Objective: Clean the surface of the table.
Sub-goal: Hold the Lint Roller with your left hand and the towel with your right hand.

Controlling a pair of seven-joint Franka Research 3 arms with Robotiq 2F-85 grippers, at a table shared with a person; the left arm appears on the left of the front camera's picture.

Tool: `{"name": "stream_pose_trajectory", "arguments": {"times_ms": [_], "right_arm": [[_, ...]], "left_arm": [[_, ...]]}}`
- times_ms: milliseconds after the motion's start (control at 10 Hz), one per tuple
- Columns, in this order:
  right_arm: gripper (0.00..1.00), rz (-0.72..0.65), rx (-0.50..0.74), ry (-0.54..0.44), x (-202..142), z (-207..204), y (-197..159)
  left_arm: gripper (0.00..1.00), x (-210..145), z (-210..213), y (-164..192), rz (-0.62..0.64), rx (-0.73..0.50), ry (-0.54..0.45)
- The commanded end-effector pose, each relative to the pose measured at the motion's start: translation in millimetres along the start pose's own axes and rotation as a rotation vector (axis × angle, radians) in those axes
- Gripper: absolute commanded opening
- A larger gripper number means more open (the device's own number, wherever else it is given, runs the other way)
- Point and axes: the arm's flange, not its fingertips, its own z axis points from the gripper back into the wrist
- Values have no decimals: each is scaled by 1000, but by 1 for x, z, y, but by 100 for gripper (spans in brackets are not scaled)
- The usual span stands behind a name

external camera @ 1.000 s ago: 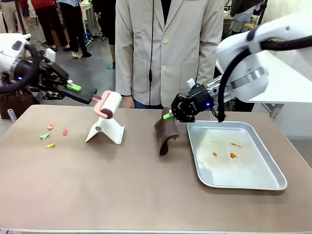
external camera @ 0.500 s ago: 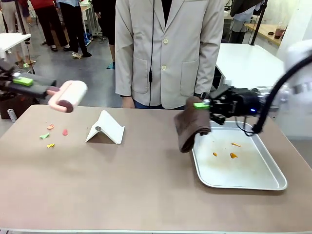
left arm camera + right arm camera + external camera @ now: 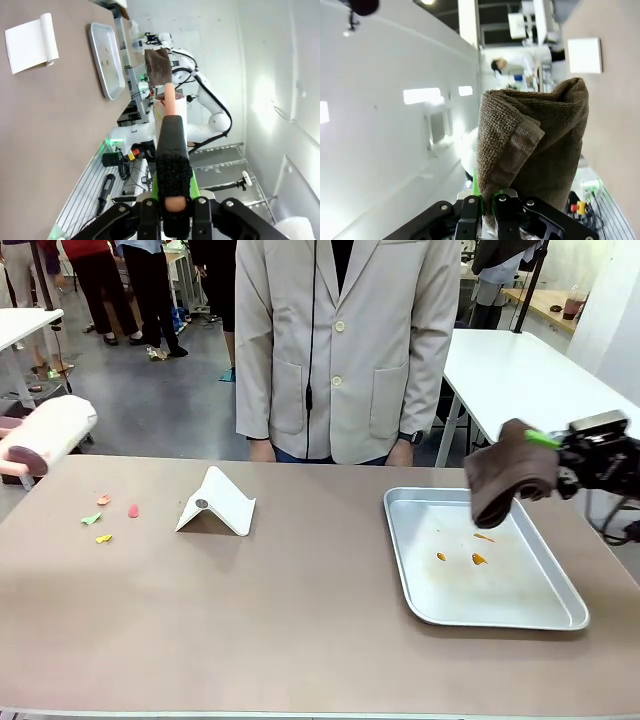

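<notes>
The table (image 3: 300, 620) has a brown top. Small coloured scraps (image 3: 103, 520) lie at its far left. My left gripper (image 3: 173, 212) is shut on the black and pink handle of a lint roller (image 3: 47, 433), which hangs in the air over the table's left edge. The roller (image 3: 170, 107) points away from the wrist camera. My right gripper (image 3: 542, 444) is shut on a folded brown cloth (image 3: 508, 480), held above the right side of the tray. In the right wrist view the cloth (image 3: 535, 145) rises from my right gripper (image 3: 487, 202).
A silver metal tray (image 3: 560, 615) with a few orange bits (image 3: 476, 558) sits on the right half. A white folded stand (image 3: 217, 504) rests left of centre. A person in a beige coat (image 3: 345, 340) stands at the far edge.
My left arm pulled the lint roller from beside the white stand out to the left edge. My right arm carried the cloth from the table's middle rightward, across the tray.
</notes>
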Motion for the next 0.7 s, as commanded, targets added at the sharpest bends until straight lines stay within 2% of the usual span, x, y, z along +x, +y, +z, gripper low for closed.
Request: {"name": "stream_pose_trajectory", "arguments": {"times_ms": [0, 200, 400, 600], "right_arm": [[2, -10, 20, -74, -10, 32, 11], [2, 8, 18, -120, -16, 67, 15], [2, 83, 33, -184, -21, 92, 5], [2, 113, 12, -205, -20, 86, -4]], "left_arm": [[2, -5, 21, 12, -25, -73, 12], [2, -16, 38, 21, 47, -64, -98], [2, -39, 46, 36, 64, -80, -183], [2, -47, 48, 43, 76, -98, -249]]}}
